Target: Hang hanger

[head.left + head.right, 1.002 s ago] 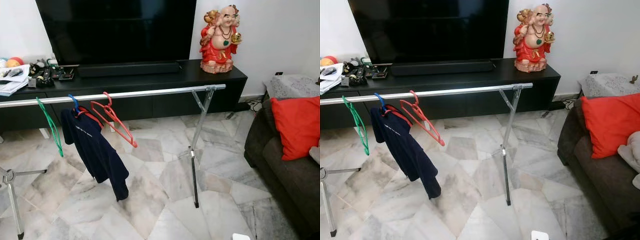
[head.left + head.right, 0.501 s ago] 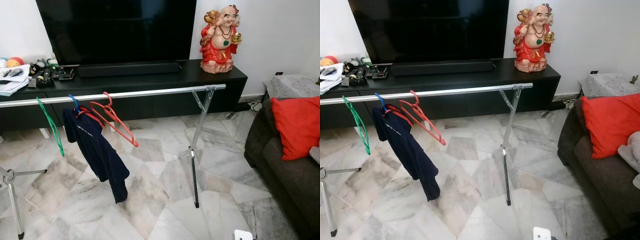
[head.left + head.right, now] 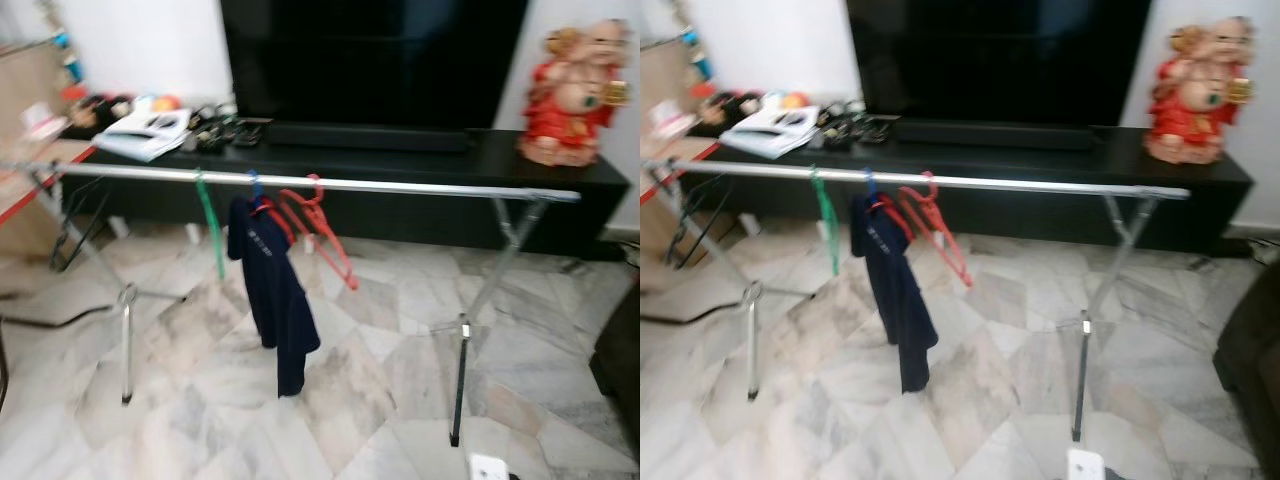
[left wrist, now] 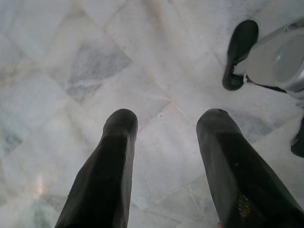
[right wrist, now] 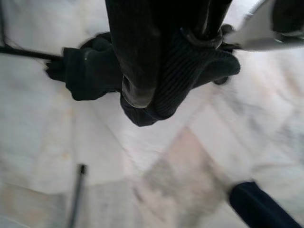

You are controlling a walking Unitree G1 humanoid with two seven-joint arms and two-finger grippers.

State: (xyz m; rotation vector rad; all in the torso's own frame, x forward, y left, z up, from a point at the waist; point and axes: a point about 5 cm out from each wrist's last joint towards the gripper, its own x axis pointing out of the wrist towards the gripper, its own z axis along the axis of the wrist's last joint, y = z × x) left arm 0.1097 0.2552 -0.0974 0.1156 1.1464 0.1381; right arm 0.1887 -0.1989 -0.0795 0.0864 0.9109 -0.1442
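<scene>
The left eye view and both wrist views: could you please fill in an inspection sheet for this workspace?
Surface: pale marble floor; picture blurred.
Job's things: silver clothes rail carries a green plastic hanger, a navy garment on a blue hanger, and red hangers.
Clutter: papers and small items on the black TV console.
Grippers: left gripper open above the floor; right gripper has dark ribbed cloth bunched against it.
Another hanger: black, apparently, by the rail's left leg.
Surroundings: black television, red figurine.
</scene>
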